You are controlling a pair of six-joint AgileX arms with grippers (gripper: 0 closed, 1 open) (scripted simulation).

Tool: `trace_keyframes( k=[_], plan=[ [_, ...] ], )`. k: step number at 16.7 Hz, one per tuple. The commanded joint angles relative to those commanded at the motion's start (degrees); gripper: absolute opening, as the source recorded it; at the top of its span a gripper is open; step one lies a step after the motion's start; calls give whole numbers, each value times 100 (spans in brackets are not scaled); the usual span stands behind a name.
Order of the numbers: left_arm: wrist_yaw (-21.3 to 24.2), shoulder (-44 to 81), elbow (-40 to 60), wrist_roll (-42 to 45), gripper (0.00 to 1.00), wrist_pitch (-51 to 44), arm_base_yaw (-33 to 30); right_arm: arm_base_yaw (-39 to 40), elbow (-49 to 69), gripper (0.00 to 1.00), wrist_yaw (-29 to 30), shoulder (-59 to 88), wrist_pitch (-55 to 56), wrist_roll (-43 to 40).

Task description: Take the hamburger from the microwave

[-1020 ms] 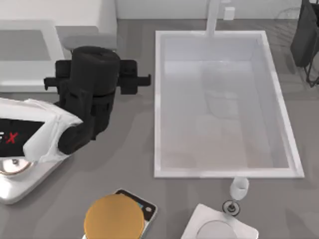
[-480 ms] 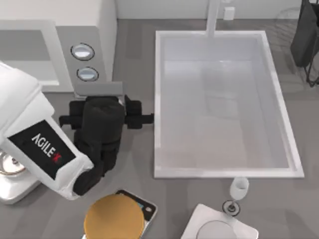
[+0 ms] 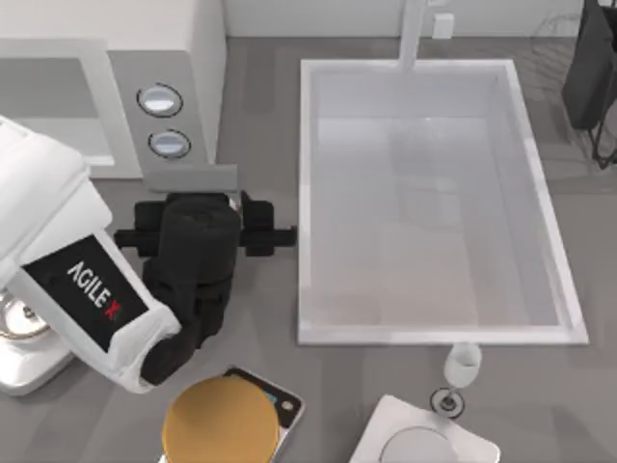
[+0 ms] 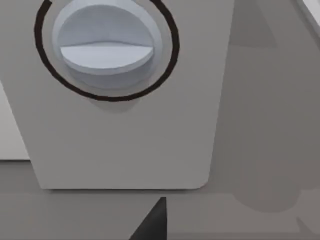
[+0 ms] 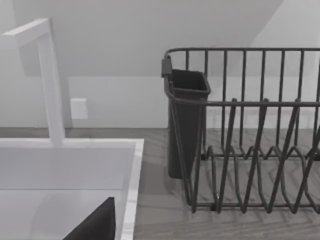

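My left pincer (image 3: pixel 199 207) hovered above the grey worktop (image 3: pixel 260 289), just before the large white boxy microwave (image 3: pixel 145 58)'s dial panel; its spread I couldn't tell. The hamburger's place was hidden. The cavity lay leftward.

Top view looks straight down; left wrist view sits close against the microwave (image 4: pixel 125 125) panel.

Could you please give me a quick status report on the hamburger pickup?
Left hand in front of the microwave panel, below the dials. Hamburger unsighted. Right arm parked by the dish rack.
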Motion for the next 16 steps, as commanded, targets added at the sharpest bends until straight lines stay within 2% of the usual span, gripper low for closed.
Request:
trace_keyframes(
  k=[10, 16],
  plan=[
    [0, 0, 0, 0, 98, 0, 0, 0, 0, 100, 0, 0, 0, 0],
    [0, 0, 0, 0, 100, 0, 0, 0, 0, 100, 0, 0, 0, 0]
  ],
)
